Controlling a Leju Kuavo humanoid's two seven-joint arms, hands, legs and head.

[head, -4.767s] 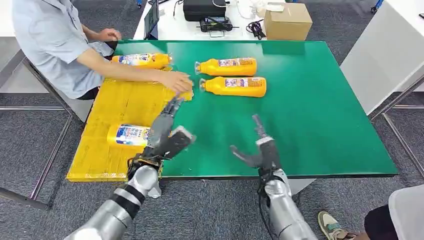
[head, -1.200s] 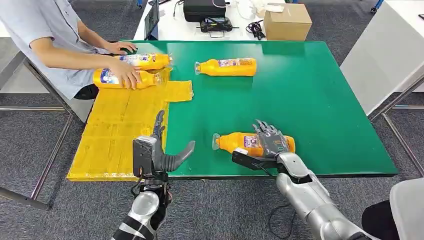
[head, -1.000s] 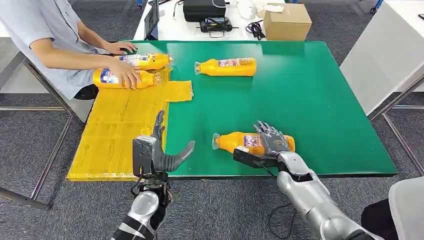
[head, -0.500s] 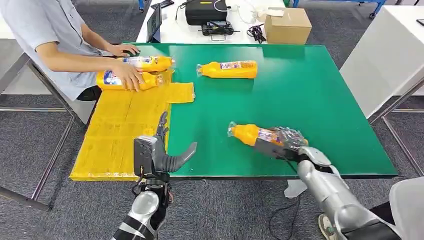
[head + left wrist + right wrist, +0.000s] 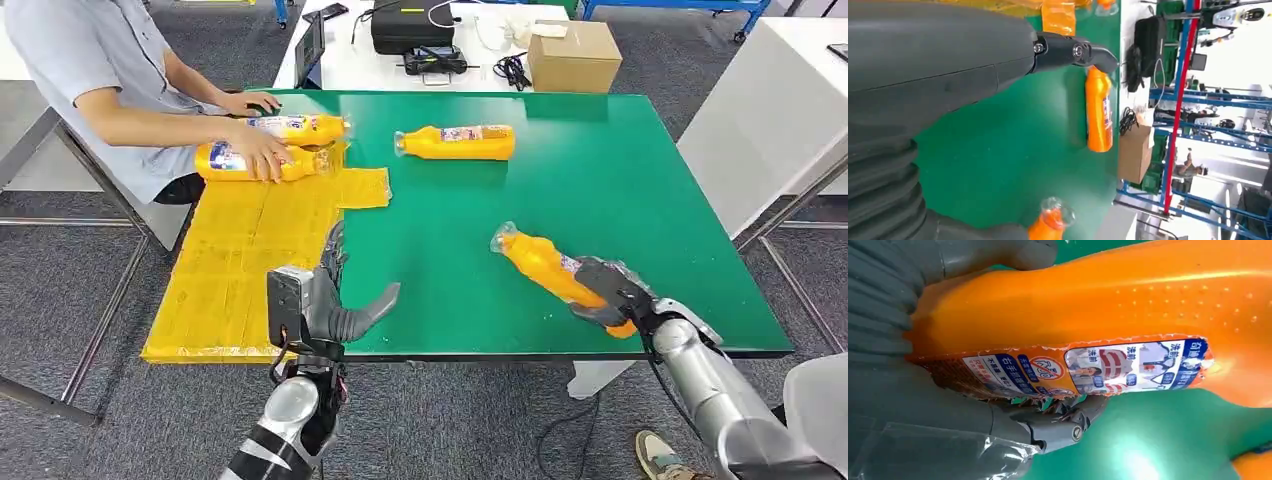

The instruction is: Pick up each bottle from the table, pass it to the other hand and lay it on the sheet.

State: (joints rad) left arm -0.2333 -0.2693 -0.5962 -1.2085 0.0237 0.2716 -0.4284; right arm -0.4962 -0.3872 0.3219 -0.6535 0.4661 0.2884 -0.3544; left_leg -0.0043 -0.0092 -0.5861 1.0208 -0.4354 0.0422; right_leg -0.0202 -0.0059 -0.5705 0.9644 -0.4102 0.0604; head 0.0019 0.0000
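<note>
Right hand (image 5: 612, 292) grips an orange bottle (image 5: 548, 270).
Left hand (image 5: 325, 305) waits, fingers apart, holding nothing.

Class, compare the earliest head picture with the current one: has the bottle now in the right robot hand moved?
Yes. The bottle, then beside the other bottle at the table's far side, is now held by the right robot hand near the green table's front edge.

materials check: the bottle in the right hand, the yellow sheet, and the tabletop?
Bottle held by the right hand: looks like glossy orange plastic with a printed label; it shows highlights and a dimpled patch in the right wrist view. Yellow sheet: thin and shiny with fold lines, probably paper or soft plastic; cannot tell which. Tabletop: smooth green mat with a faint sheen, possibly rubber or vinyl.
</note>
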